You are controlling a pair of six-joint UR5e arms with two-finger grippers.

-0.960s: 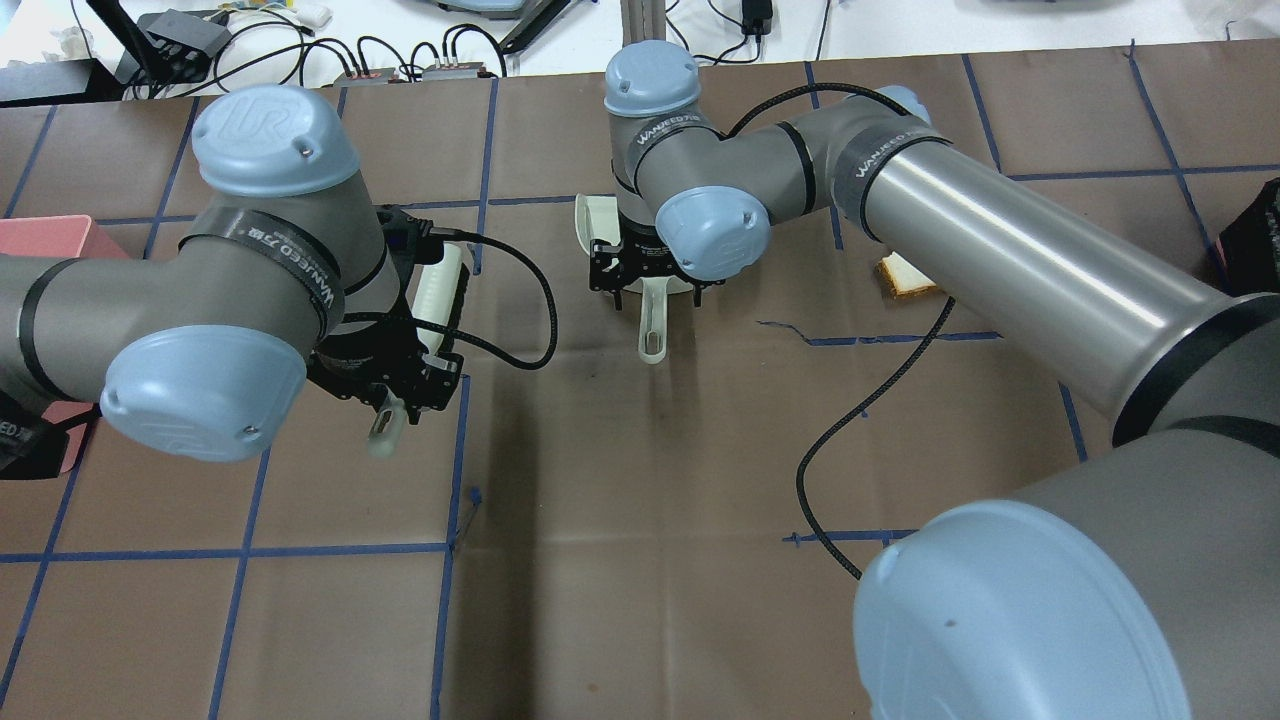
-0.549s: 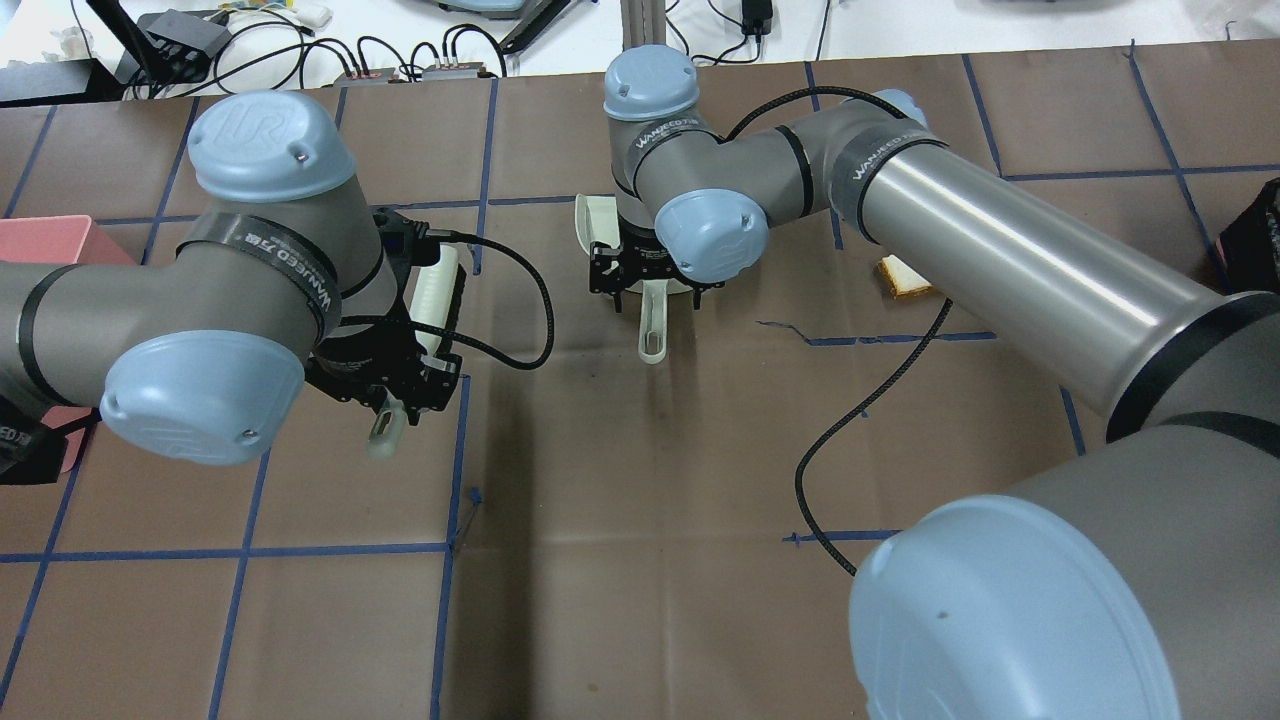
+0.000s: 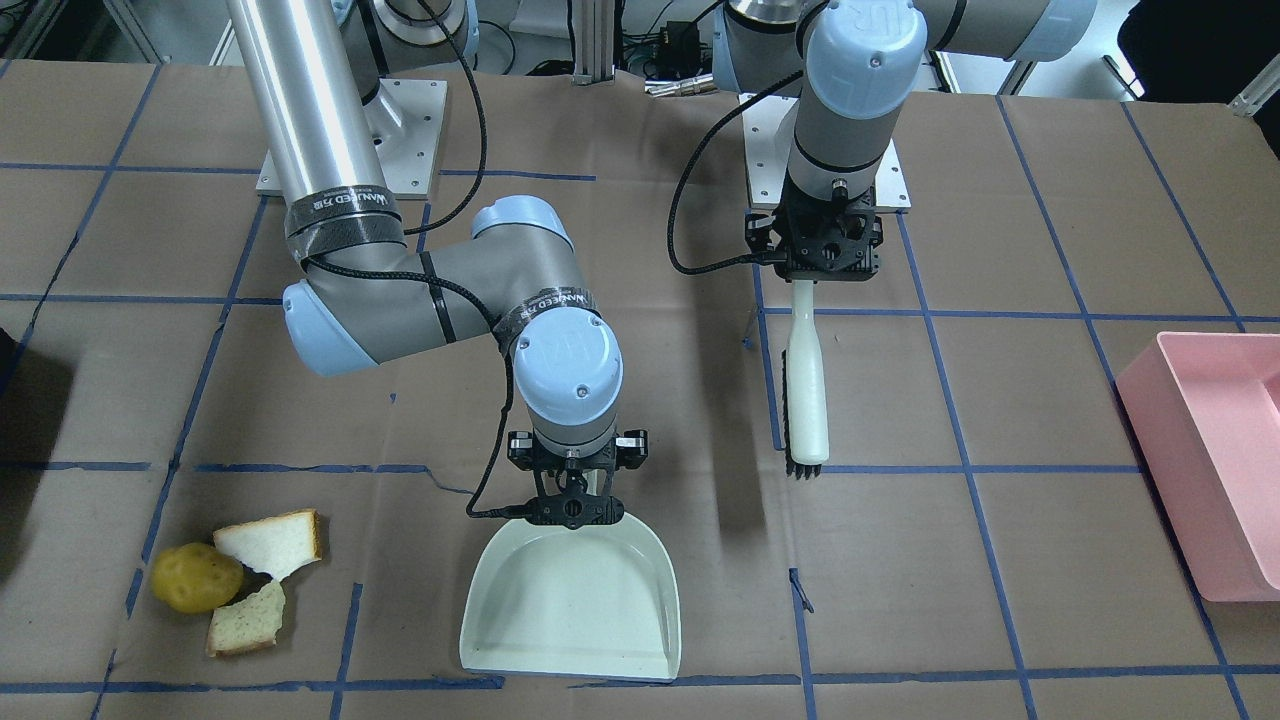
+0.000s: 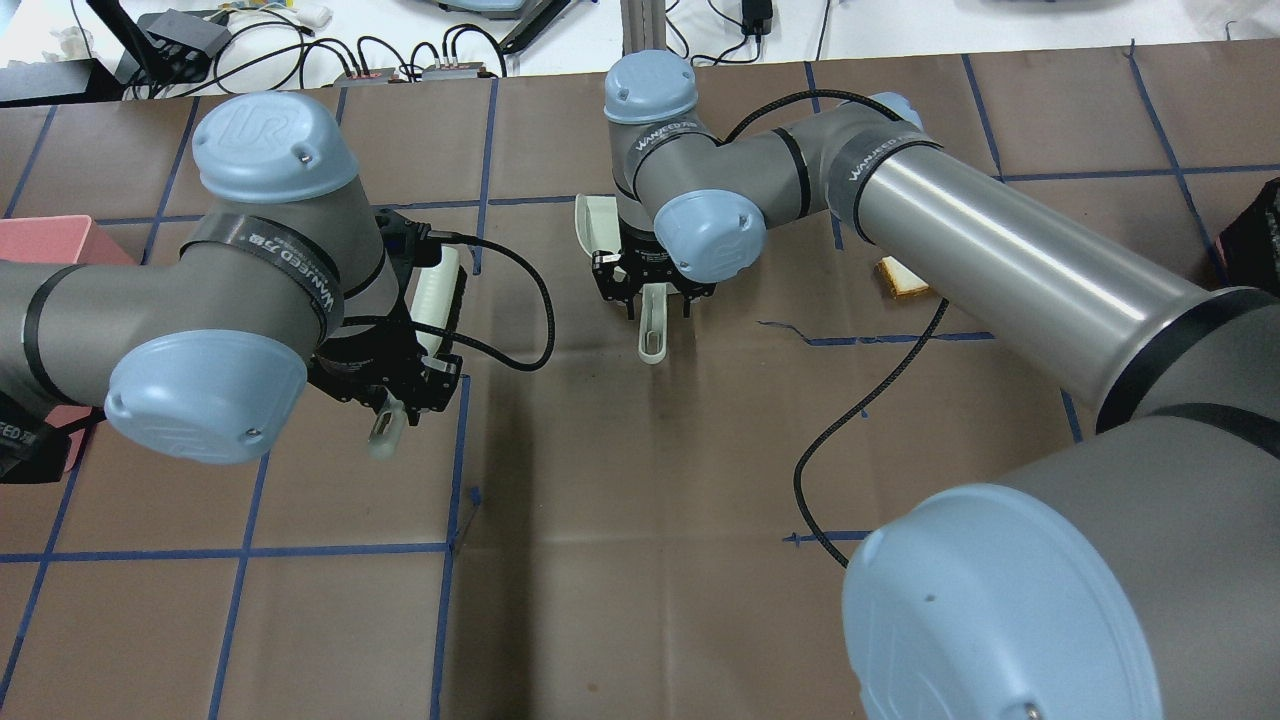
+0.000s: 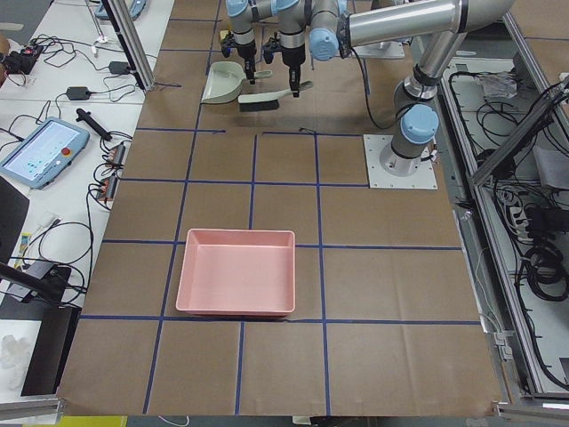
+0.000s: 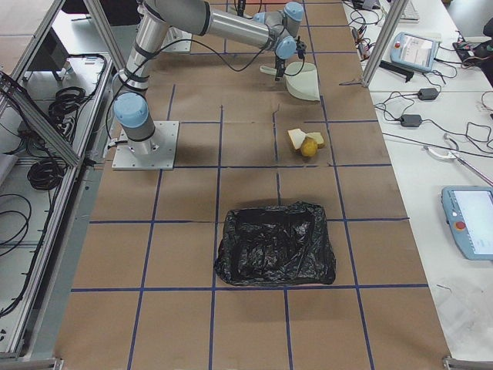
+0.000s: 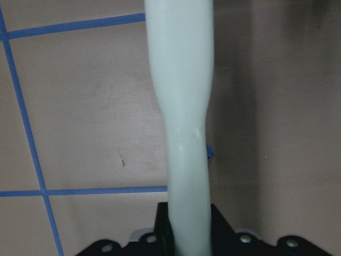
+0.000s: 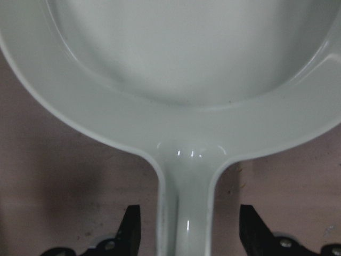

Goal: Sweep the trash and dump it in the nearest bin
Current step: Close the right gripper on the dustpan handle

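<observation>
The trash lies in one heap at the table's far right side: a yellow-brown potato [image 3: 196, 577] and two torn bread pieces [image 3: 272, 543] [image 3: 247, 620]. A pale dustpan [image 3: 570, 600] lies flat on the table beside the heap. My right gripper [image 3: 570, 510] is open, and in the right wrist view [image 8: 189, 229] its fingers [image 8: 130, 229] straddle the dustpan handle without touching it. My left gripper [image 3: 805, 275] is shut on the handle of a white brush [image 3: 806, 390] and holds it above the table. The brush handle also shows in the left wrist view [image 7: 184, 96].
A pink bin [image 3: 1210, 460] stands at the table's left end. A bin lined with a black bag [image 6: 276, 243] stands towards the right end, beyond the trash. A black cable [image 4: 860, 400] hangs from the right arm over the table.
My right wrist has shifted slightly over the dustpan handle. The left arm and the brush have hardly moved.
</observation>
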